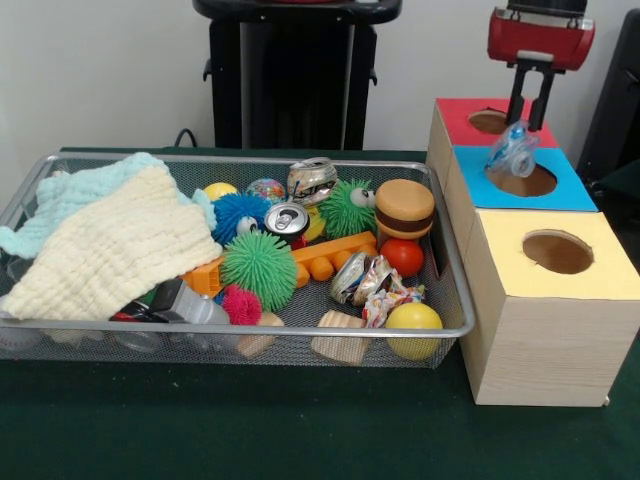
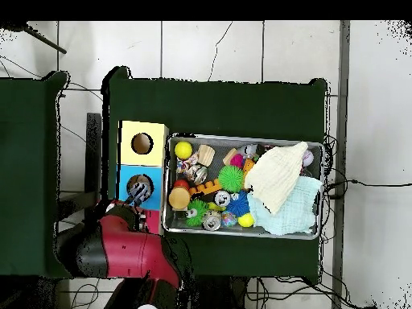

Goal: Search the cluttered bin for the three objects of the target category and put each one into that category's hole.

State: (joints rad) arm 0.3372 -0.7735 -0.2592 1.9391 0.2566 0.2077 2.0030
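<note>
the gripper hangs over the blue-topped box, its black fingers clenched on what looks like a crinkly clear plastic piece just above the round hole. beside it a wire mesh bin holds spiky rubber balls, crushed cans and soft waffle-weave cloths, on a dark green table cover over pale floor tiles.
</note>
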